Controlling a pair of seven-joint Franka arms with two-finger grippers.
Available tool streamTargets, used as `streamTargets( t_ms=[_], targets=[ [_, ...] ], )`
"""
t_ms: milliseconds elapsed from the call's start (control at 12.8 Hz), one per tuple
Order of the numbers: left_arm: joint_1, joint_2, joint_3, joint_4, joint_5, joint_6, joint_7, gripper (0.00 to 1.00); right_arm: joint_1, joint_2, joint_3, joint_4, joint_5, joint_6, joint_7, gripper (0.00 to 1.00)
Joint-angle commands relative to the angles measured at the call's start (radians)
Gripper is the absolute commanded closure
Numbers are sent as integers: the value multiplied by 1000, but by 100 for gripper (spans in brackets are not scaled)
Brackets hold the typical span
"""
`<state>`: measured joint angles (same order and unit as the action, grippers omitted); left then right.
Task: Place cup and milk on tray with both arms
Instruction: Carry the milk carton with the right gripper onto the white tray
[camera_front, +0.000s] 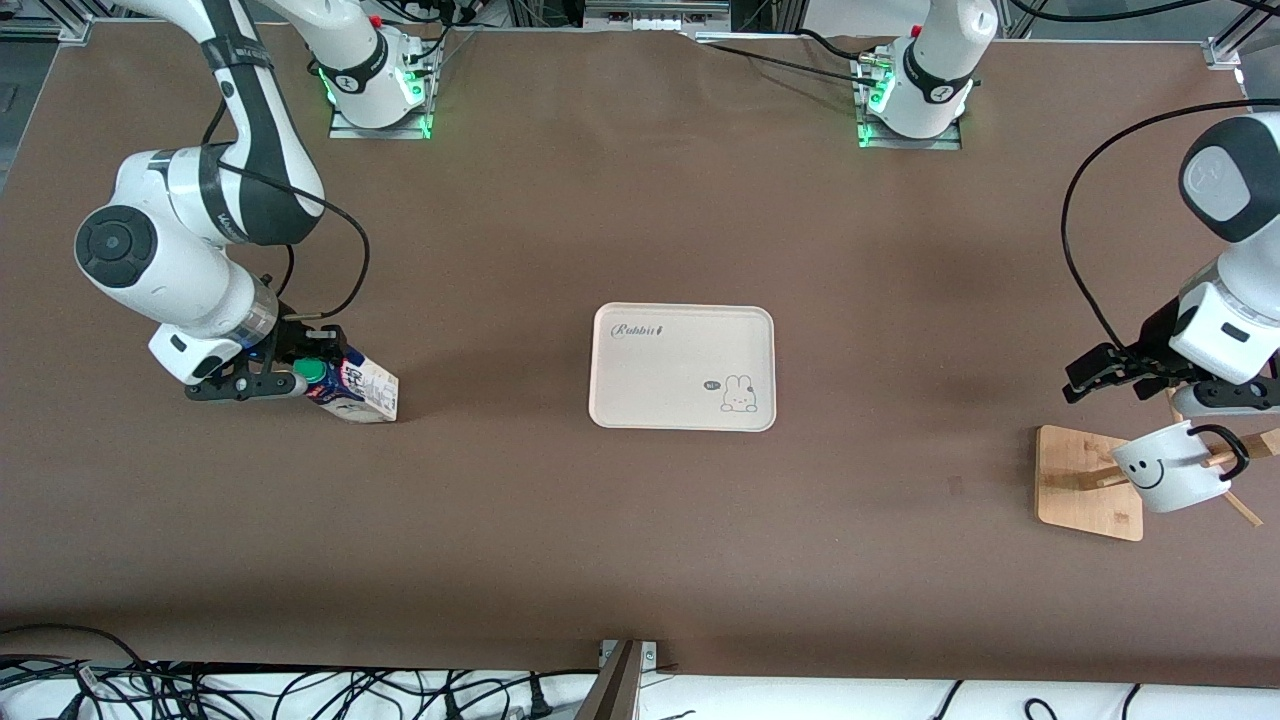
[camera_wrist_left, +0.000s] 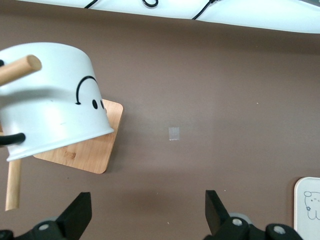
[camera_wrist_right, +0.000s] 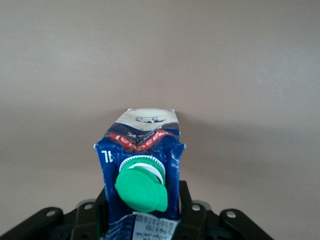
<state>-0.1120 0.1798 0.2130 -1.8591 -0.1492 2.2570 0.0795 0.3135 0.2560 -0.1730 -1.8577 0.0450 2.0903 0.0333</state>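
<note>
right gripper (camera_front: 300, 375) at right arm's end of bench (camera_front: 600, 560), jaws clamped on top of milk (camera_front: 358, 388); carton upright. lift straight, keep it upright, carry to tray (camera_front: 683, 367) at bench middle, still empty. left gripper (camera_front: 1100, 372) over wooden rack (camera_front: 1085, 482), jaws apart, holds nothing; cup (camera_front: 1170, 465) hangs on rack peg. count: one milk, one cup, one tray, one rack, two arms.
</note>
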Motion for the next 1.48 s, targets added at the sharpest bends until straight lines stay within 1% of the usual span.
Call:
streamTargets(
  t_ms=[0,78,234,391,547,703,859,1016,1172,1328,1406],
  targets=[
    [2,-98,-33,-171,-12,157,-7,0,65,21,1,116,26,-110,89,46],
    [2,-118,-38,-199,-12,180,-7,0,109,41,1,162,48,-137,147,46],
    [2,-154,-40,-227,-13,180,-7,0,205,98,6,250,93,-157,239,46],
    [3,-209,-38,-284,-13,196,-7,0,306,166,7,342,110,-158,380,46],
    [3,-250,-38,-340,-13,260,-7,0,405,239,7,428,108,-151,505,46],
    [3,-270,-40,-394,-13,352,-7,0,473,307,7,504,107,-144,601,46],
    [2,-272,-46,-422,-12,448,-7,0,504,345,7,532,107,-138,654,46],
    [2,-269,-53,-422,-12,499,-7,0,527,371,6,531,102,-112,672,46],
    [2,-252,-55,-439,-12,599,-7,0,527,390,6,529,99,-112,682,45],
    [2,-252,-75,-520,-12,779,-7,0,527,402,6,528,98,-112,682,45],
    [3,-252,-75,-541,-12,818,-7,0,527,413,6,528,96,-110,682,44]
  ],
)
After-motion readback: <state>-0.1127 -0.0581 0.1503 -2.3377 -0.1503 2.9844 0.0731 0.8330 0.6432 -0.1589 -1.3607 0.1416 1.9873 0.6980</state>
